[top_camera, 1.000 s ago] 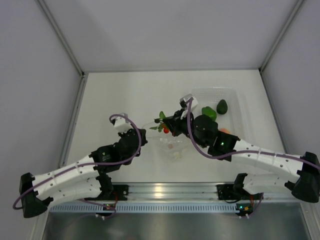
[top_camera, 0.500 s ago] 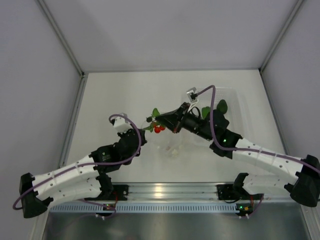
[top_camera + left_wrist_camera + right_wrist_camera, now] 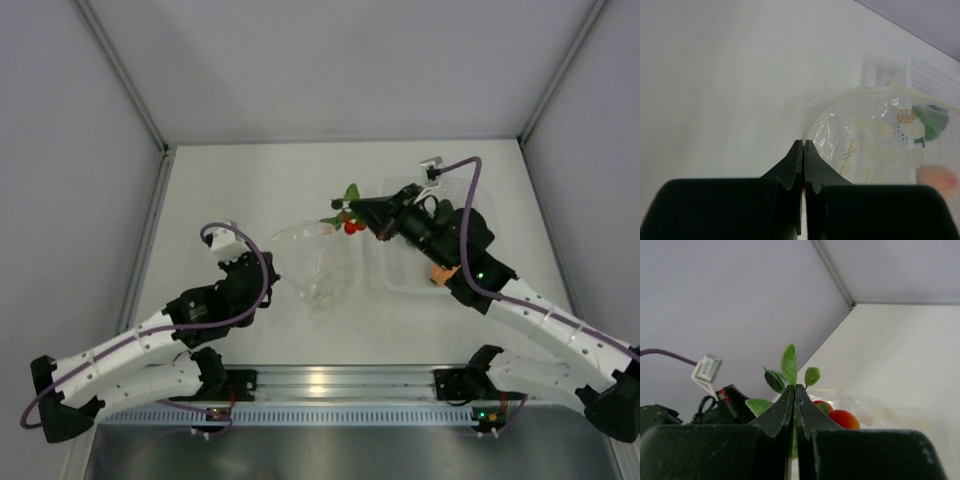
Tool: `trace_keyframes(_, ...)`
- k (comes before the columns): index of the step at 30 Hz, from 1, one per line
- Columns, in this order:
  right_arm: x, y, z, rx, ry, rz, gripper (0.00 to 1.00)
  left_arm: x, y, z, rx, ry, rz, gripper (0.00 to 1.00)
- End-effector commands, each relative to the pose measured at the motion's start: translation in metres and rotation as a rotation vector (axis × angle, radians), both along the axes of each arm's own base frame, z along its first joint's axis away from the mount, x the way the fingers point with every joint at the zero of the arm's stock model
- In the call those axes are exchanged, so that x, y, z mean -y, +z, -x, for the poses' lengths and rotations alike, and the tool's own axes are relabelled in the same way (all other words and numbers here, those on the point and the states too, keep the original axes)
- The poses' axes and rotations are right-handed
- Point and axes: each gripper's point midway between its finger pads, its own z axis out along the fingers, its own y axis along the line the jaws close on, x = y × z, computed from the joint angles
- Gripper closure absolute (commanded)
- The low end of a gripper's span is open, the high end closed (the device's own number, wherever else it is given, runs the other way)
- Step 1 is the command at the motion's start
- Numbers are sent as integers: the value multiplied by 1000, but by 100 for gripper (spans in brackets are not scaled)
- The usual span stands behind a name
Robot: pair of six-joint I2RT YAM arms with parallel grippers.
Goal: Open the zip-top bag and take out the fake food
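The zip-top bag (image 3: pixel 315 266) hangs crinkled and transparent in the air between the arms; it also shows in the left wrist view (image 3: pixel 860 135). My left gripper (image 3: pixel 272 268) is shut, its tips (image 3: pixel 804 143) pinching the bag's left edge. My right gripper (image 3: pixel 362 212) is shut on the green sprig (image 3: pixel 789 362) of the red tomatoes (image 3: pixel 351 227), holding them in the air just right of the bag; two tomatoes show beside the fingers. The peach (image 3: pixel 441 274) and dark avocado (image 3: pixel 444 212) lie in the tray, partly hidden by my right arm. The green pepper (image 3: pixel 932 126) and the peach (image 3: pixel 938 178) show through the bag.
A rigid clear tray (image 3: pixel 400 270) stands right of the bag, under my right arm. White enclosure walls stand on both sides and at the back. My left arm's wrist and cable (image 3: pixel 707 371) show beyond the sprig.
My right gripper has lifted the tomato sprig out of the bag and carried it up and right, toward the tray. My left arm has drawn back left, and the bag's edge has shifted left with it.
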Motion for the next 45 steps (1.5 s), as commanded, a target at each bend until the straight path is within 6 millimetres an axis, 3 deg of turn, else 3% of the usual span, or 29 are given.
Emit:
trace_keyframes(1,63,24,-26,68,-184,16,100,-23,24,-5,16,51,-59,100)
trace_keyframes(2,78,29,-27,79,-213,7,100,-29,22,-12,-3,72,-89,100)
trace_keyframes(4,117,27,-48,84,-337,48,100,-33,27,-16,-33,51,-131,100)
trace_keyframes(7,166,5,-76,0,-517,143,100,-45,27,-28,-71,75,-186,100)
trace_keyframes(8,176,-22,-86,-81,-554,209,100,-50,33,-31,-70,94,-186,100)
trace_keyframes(9,199,-34,-99,-126,-646,244,100,-51,34,-33,-76,92,-199,100)
trace_keyframes(11,214,-57,-113,-206,-689,315,100,-53,33,-38,-93,88,-203,100)
trace_keyframes(12,228,-95,-127,-327,-710,389,100,-53,36,-39,-93,82,-209,100)
trace_keyframes(14,246,-119,-141,-419,-751,448,100,-53,35,-44,-110,76,-223,100)
trace_keyframes(15,261,-145,-148,-502,-779,492,100,-55,36,-44,-117,73,-245,100)
trace_keyframes(18,277,-180,-147,-589,-829,542,100,-65,30,-47,-156,96,-310,100)
trace_keyframes(21,279,-207,-139,-635,-842,548,91,-73,26,-53,-181,116,-326,100)
trace_keyframes(22,280,-218,-133,-659,-842,560,79,-78,26,-56,-185,134,-323,100)
trace_keyframes(24,282,-225,-128,-669,-847,571,66,-81,27,-59,-189,150,-330,100)
trace_keyframes(25,281,-231,-124,-677,-838,578,49,-84,33,-62,-181,164,-331,100)
trace_keyframes(26,281,-232,-121,-679,-835,581,40,-87,35,-63,-181,180,-340,100)
trace_keyframes(28,280,-225,-117,-665,-827,576,33,-93,39,-68,-181,219,-360,100)
trace_keyframes(31,278,-208,-107,-624,-809,567,28,-95,53,-79,-171,241,-390,100)
trace_keyframes(32,277,-192,-102,-580,-811,544,26,-96,65,-83,-153,243,-398,100)
trace_keyframes(36,273,-167,-77,-500,-787,511,1,-93,80,-97,-148,250,-453,100)
trace_keyframes(37,271,-162,-72,-480,-779,502,1,-92,80,-100,-151,246,-462,100)
trace_keyframes(38,271,-149,-65,-437,-779,478,0,-87,74,-106,-171,235,-484,100)
trace_keyframes(40,259,-142,-53,-408,-706,464,1,-79,72,-116,-183,215,-491,100)
trace_keyframes(45,246,-114,-21,-356,-651,355,1,-50,35,-134,-269,140,-463,100)
